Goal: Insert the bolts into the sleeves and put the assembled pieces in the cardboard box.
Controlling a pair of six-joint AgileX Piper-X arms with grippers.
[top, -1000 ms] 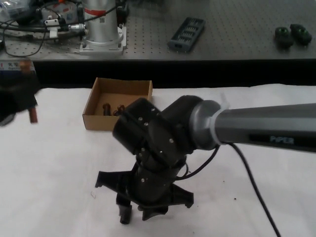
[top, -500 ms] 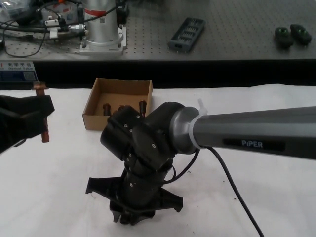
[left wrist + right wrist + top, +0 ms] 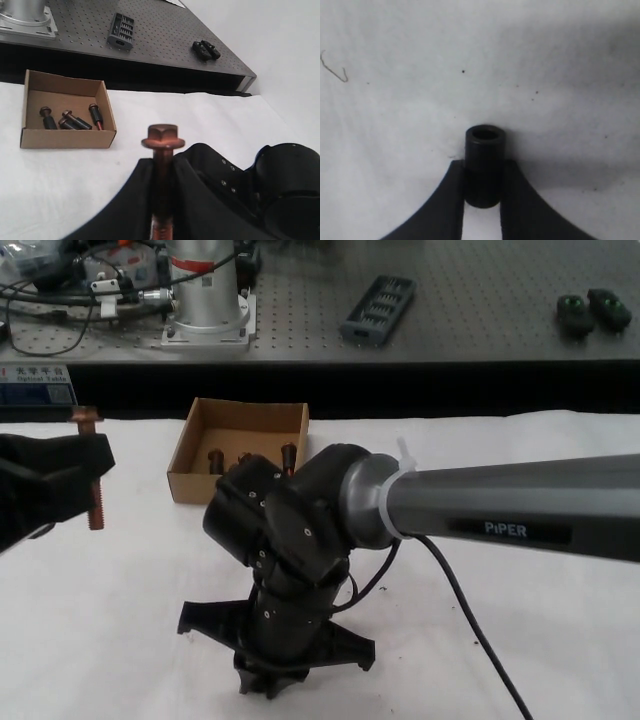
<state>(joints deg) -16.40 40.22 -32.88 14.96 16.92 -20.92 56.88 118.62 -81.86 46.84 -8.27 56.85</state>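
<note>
From the high view, the left hand is closed on a copper bolt, held upright with head up and thread down. The cardboard box lies to its right and a little farther out, and the right arm's hand sits low over the white-clothed bench, to the right and nearer the robot. In the left wrist view the bolt's shank is pinched between the fingers with the hex head standing proud, and finished pieces lie in the box. In the right wrist view the right hand grips a black sleeve whose open bore shows past the fingertips; whether it touches the cloth I cannot tell. Judging from this, the bolt must come across and down to the sleeve — with the two long axes lined up.
</note>
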